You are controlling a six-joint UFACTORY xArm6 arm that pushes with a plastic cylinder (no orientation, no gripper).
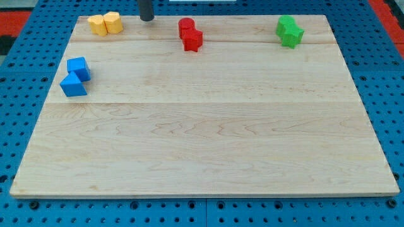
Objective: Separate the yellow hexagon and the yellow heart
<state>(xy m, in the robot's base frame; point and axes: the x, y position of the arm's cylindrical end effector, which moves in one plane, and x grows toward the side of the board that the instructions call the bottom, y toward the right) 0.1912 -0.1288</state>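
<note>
Two yellow blocks sit touching at the view's top left of the wooden board (202, 145). The left one (97, 25) looks like the yellow heart and the right one (113, 22) like the yellow hexagon, though the shapes are hard to make out. My tip (146, 19) is a dark rod end at the view's top edge, a short way to the right of the yellow pair and not touching it.
Two red blocks (190, 34) touch each other at top centre. Two green blocks (289, 30) touch at top right. A blue cube (79, 67) and a blue triangular block (73, 85) sit together at the left edge.
</note>
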